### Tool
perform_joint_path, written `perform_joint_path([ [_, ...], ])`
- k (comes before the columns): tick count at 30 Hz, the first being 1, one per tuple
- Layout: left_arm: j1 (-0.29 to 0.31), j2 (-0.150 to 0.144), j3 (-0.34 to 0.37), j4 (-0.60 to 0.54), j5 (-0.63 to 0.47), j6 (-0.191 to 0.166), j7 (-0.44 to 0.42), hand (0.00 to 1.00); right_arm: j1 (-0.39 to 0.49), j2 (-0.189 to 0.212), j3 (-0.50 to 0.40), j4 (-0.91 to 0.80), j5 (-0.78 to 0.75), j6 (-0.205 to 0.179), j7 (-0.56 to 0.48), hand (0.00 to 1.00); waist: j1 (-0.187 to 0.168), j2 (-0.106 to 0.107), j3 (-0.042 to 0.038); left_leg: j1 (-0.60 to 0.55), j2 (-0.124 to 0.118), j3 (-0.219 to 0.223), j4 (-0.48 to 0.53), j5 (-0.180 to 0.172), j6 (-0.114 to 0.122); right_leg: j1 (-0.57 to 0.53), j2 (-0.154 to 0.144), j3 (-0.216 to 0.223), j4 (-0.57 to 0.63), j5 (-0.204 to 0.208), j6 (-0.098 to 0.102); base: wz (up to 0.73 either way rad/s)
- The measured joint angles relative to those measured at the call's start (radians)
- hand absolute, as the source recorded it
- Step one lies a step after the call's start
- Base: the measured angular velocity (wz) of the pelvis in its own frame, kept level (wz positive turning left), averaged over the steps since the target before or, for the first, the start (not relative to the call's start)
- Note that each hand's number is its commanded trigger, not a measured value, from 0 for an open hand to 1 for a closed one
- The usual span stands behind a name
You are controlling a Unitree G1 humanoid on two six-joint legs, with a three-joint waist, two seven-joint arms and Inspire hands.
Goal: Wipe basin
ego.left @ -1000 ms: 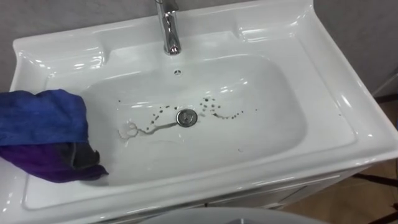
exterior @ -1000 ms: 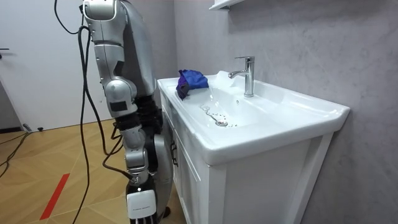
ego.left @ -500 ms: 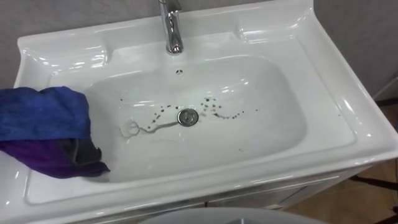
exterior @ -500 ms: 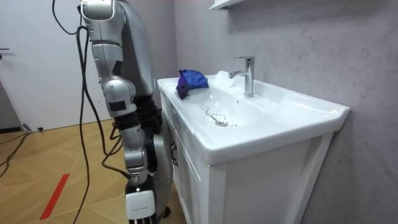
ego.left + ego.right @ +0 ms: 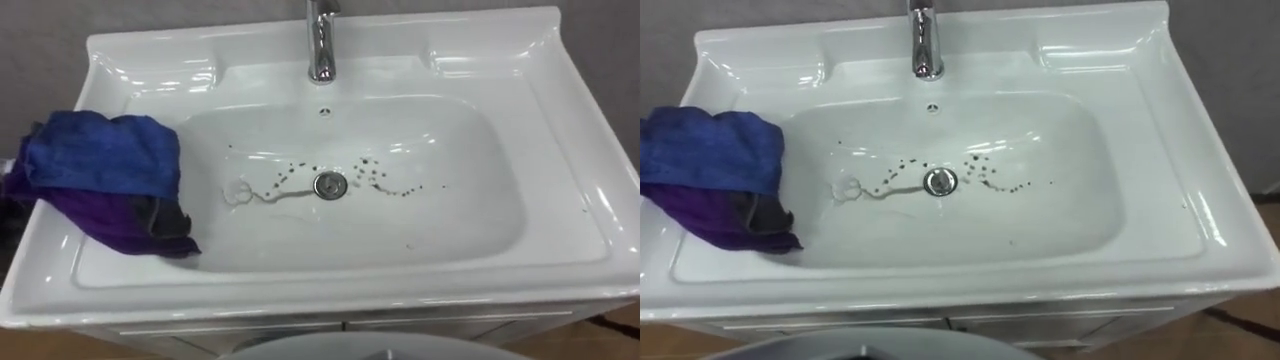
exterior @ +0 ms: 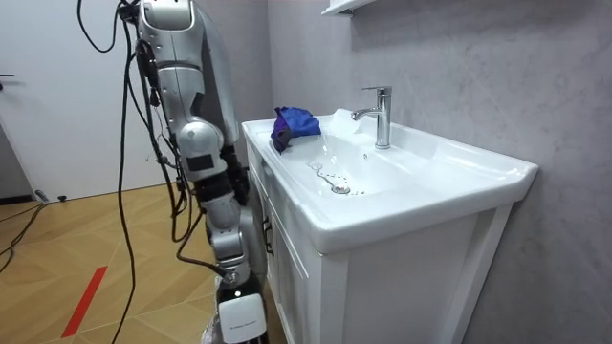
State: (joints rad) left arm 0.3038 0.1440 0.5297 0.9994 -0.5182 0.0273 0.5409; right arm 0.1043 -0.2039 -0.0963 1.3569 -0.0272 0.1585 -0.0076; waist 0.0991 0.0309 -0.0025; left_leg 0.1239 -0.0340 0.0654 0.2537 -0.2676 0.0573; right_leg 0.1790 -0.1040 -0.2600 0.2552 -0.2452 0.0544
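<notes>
**Left eye view:** the faucet [image 5: 320, 42] is cut off by the top edge, so only its lower stem & base are seen, at back-centre of the white basin [image 5: 570, 150]. The basin's front underside runs out of frame at the btm. A blue-and-purple cloth [image 5: 100, 175] lies bunched on the basin's L deck, w/ its lower part draped over the L rim into the bowl. There's a dark grey patch in its folds, can't tell what. The drain [image 5: 329, 184] sits mid-bowl, w/ dark specks [image 5: 378, 182] scattered on both sides of it. A thin curling dirt trail [image 5: 250, 192] runs L from the drain toward the cloth but stays apart from it. A small overflow hole [image 5: 323, 112] is just below the faucet.

**Right eye view:** same scene. The cloth is cut by the L edge & the faucet top is cut again.

**Room view:** the robot stands at the front of the vanity cabinet [image 6: 382, 277], on the room view's left of it, w/ its top cut off by the frame. Its R arm hangs down beside the cabinet front. The R hand [image 6: 238, 321] is low near the floor [image 6: 76, 239] & clipped by the btm edge, so can't tell if it's open or closed. The cloth lies at the basin's far end, well apart from that hand. The faucet is seen whole here. A shelf [image 6: 344, 6] corner is cut off at the top. There's a grey wall [image 6: 478, 76] behind & a red strip [image 6: 84, 301] on the floor.
</notes>
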Motion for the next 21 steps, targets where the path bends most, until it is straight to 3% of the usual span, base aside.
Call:
perform_joint_path([
  [3, -0.001, 0.025, 0.018, -0.078, -0.003, -0.020, 0.069, 0.00, -0.001, -0.009, -0.008, -0.009, 0.002, -0.020, -0.003, 0.00, 0.010, 0.003, -0.0006, 0.001, -0.005, -0.023, -0.009, 0.007, -0.001, 0.006, -0.002, -0.017, -0.002, 0.000, 0.000, 0.22],
  [5, -0.014, 0.053, 0.020, -0.122, -0.011, -0.066, 0.120, 0.00, -0.006, -0.015, -0.017, -0.020, 0.002, -0.044, -0.005, 0.00, 0.016, 0.003, -0.0012, 0.003, -0.012, -0.038, -0.019, 0.013, -0.001, 0.016, -0.003, -0.020, -0.017, 0.000, 0.000, 0.18],
  [8, -0.025, 0.077, 0.049, -0.206, -0.024, -0.104, 0.194, 0.00, -0.008, -0.015, -0.036, -0.044, 0.002, -0.081, -0.005, 0.00, 0.021, 0.012, -0.0018, -0.005, -0.012, -0.044, -0.015, 0.013, -0.002, 0.007, -0.002, -0.028, -0.020, 0.000, 0.000, 0.08],
  [11, -0.018, 0.084, 0.054, -0.312, -0.035, -0.161, 0.257, 0.00, -0.003, -0.016, -0.036, -0.053, 0.019, -0.096, -0.005, 0.00, 0.020, 0.021, -0.0027, -0.012, -0.013, -0.045, -0.015, 0.013, -0.002, -0.001, -0.003, -0.039, -0.019, 0.000, 0.000, 0.00],
  [15, -0.033, 0.101, 0.031, -0.422, -0.040, -0.198, 0.310, 0.00, 0.002, -0.015, -0.033, -0.056, 0.053, -0.103, -0.010, 0.00, 0.018, 0.033, -0.0077, -0.017, -0.013, -0.054, -0.016, 0.014, -0.001, -0.004, -0.004, -0.039, -0.019, 0.000, 0.000, 0.05],
  [17, -0.048, 0.106, 0.014, -0.483, -0.038, -0.230, 0.331, 0.00, 0.006, -0.015, -0.033, -0.053, 0.053, -0.114, -0.014, 0.00, 0.016, 0.031, -0.0062, -0.016, -0.014, -0.053, -0.017, 0.015, 0.000, -0.005, -0.005, -0.042, -0.019, 0.000, 0.000, 0.00],
  [21, -0.066, 0.107, 0.015, -0.636, -0.035, -0.240, 0.374, 0.00, 0.011, -0.015, -0.033, -0.030, 0.051, -0.155, -0.014, 0.00, 0.015, 0.030, -0.0050, -0.013, -0.015, -0.053, -0.017, 0.015, 0.000, -0.004, -0.006, -0.035, -0.019, 0.000, 0.000, -0.03],
])
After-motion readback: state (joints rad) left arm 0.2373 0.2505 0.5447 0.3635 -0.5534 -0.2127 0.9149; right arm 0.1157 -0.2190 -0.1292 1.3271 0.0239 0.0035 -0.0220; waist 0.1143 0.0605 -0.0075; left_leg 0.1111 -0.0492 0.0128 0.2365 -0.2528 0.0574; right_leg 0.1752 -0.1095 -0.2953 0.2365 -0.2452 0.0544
